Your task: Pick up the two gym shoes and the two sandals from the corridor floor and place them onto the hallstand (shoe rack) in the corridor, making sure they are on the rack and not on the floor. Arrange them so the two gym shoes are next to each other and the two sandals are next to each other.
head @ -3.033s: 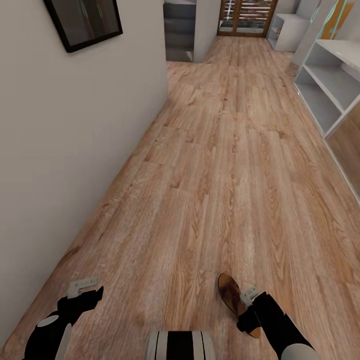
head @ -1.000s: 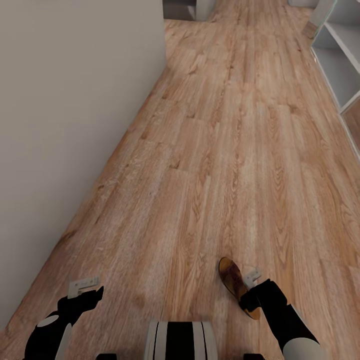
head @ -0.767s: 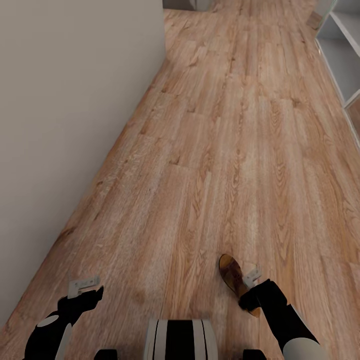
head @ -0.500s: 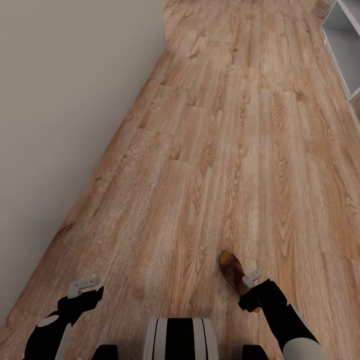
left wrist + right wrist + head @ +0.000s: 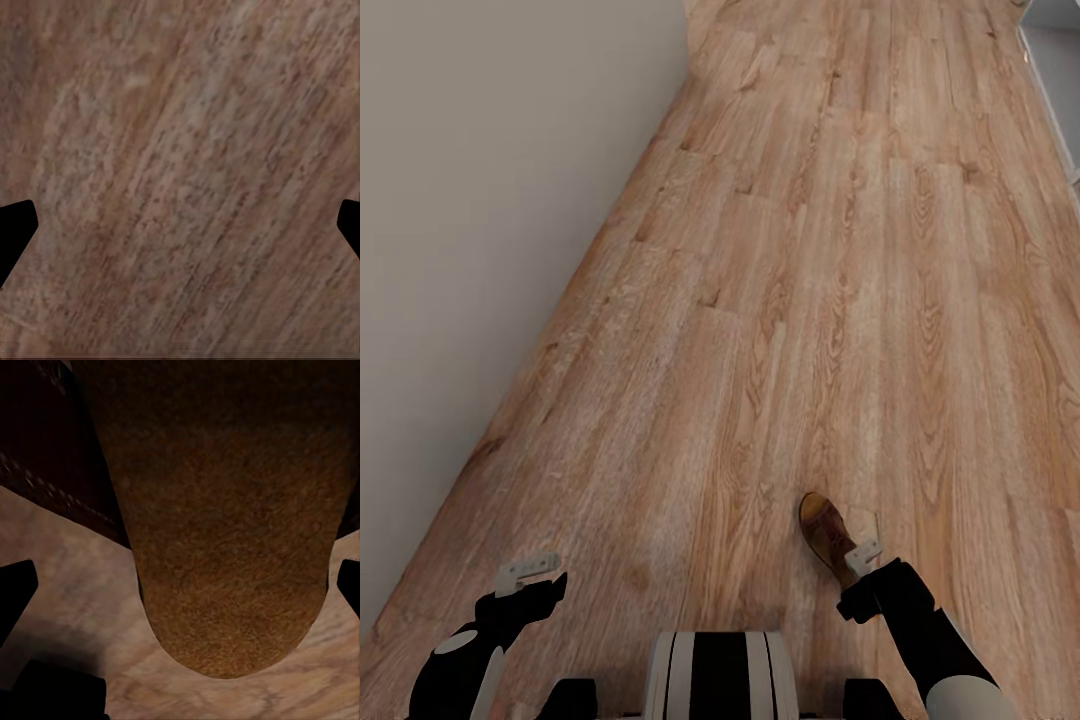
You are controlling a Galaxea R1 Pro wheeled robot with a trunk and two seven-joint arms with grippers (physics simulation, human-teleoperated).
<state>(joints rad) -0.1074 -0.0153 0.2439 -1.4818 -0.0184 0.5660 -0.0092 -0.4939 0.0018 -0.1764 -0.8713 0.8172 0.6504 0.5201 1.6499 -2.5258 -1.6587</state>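
Observation:
One brown sandal point(image 5: 824, 528) lies on the corridor floor point(image 5: 810, 300), its toe pointing away from me. My right gripper point(image 5: 862, 545) hangs over its near end, partly hiding it. In the right wrist view the sandal's tan insole point(image 5: 225, 510) and dark strap point(image 5: 45, 450) sit close under the right gripper point(image 5: 180, 585), whose dark fingertips point(image 5: 15, 589) stand wide apart, open. My left gripper point(image 5: 532, 578) is open over bare planks, and the left wrist view has the left gripper point(image 5: 180, 225) with wood grain between its fingers. The gym shoes and the hallstand are out of view.
A plain grey wall point(image 5: 480, 200) runs along the left of the corridor. A corner of a white shelf unit point(image 5: 1057, 60) shows at the top right. My striped base point(image 5: 720, 675) is at the bottom middle. Open floor stretches ahead.
The whole view has dipped toward the floor, so the framed picture, the door and most of the white shelves have left the top. The sandal has slid up a little relative to my right gripper.

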